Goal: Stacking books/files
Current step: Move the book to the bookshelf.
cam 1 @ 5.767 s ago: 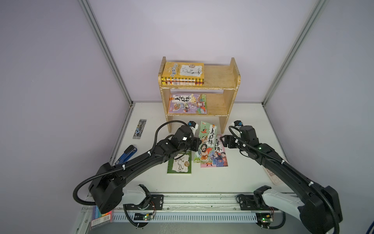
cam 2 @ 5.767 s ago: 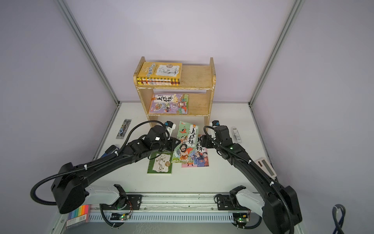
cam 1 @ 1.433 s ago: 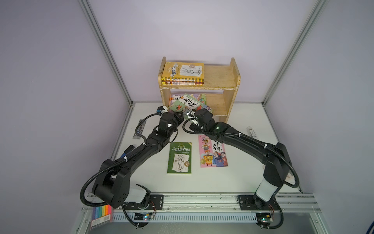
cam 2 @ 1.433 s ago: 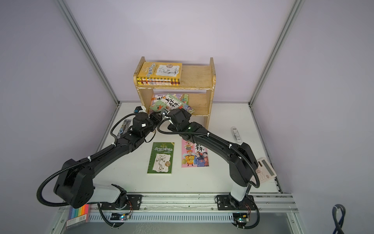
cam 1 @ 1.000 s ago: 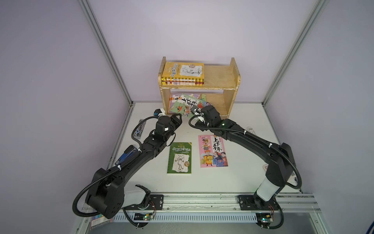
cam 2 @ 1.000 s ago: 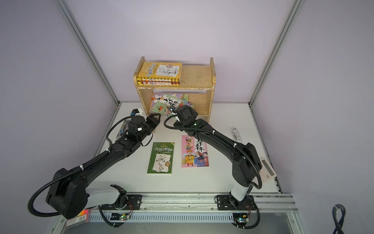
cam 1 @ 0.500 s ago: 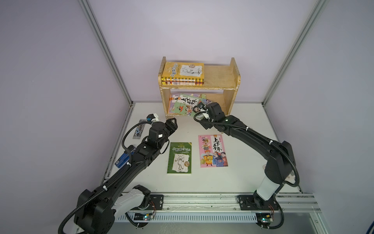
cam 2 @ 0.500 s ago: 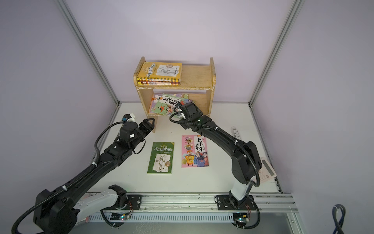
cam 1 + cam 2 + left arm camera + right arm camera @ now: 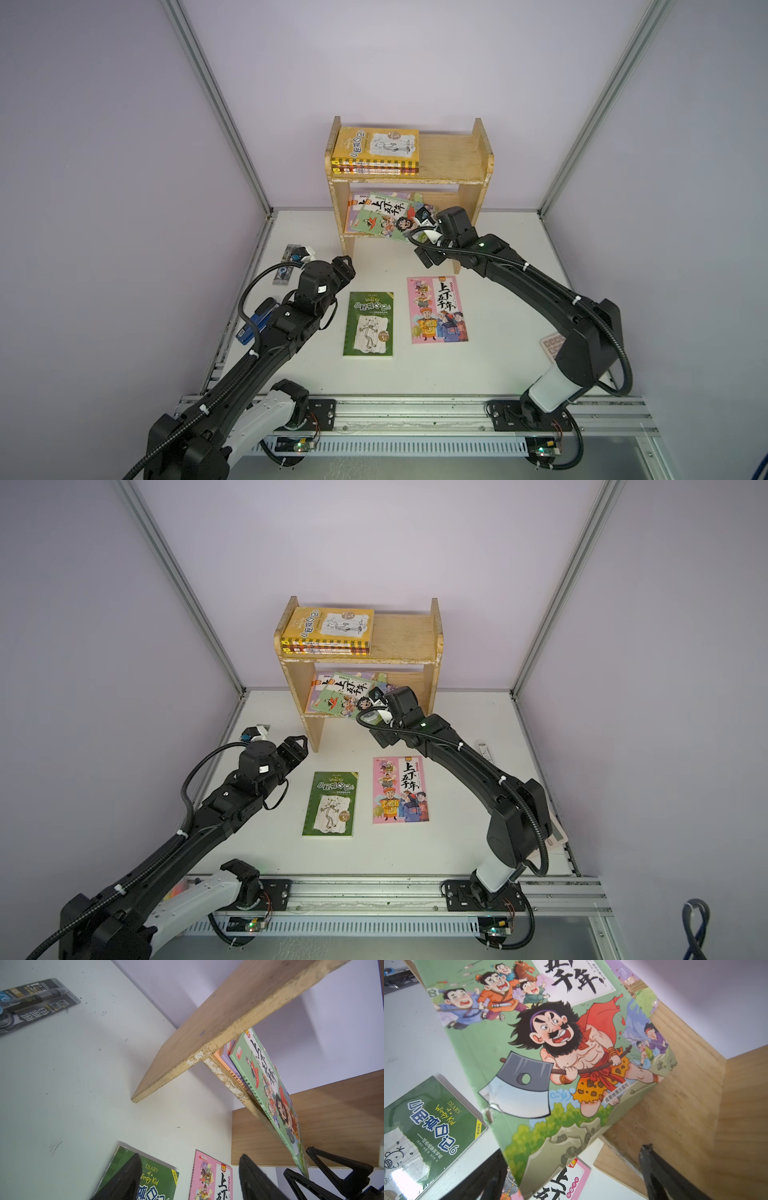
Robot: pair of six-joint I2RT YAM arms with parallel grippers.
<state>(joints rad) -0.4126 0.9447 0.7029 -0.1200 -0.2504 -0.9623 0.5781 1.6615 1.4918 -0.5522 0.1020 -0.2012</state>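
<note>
Reach favours your right gripper (image 9: pixel 573 1150), jaws wide: green cartoon book (image 9: pixel 382 216) on the lower shelf (image 9: pixel 361 235) lies at its ten o'clock, long axis ten-to-four; left gripper (image 9: pixel 300 749), also parted, is farther

Your left arm (image 9: pixel 266 353): elbow bent, raised toward 1 o'clock | your left gripper (image 9: pixel 347 266): jaws apart, nothing between them | your right arm (image 9: pixel 536 286): elbow bent, reaching toward 11 o'clock | your right gripper (image 9: pixel 573 1150): jaws spread wide

Green cartoon book (image 9: pixel 546 1053), bearded axeman cover, corner inside the wide-spread pincer (image 9: pixel 573 1150), wooden shelf (image 9: pixel 675 1115) beyond, Wimpy Kid book (image 9: pixel 429 1126) beside one jaw.
</note>
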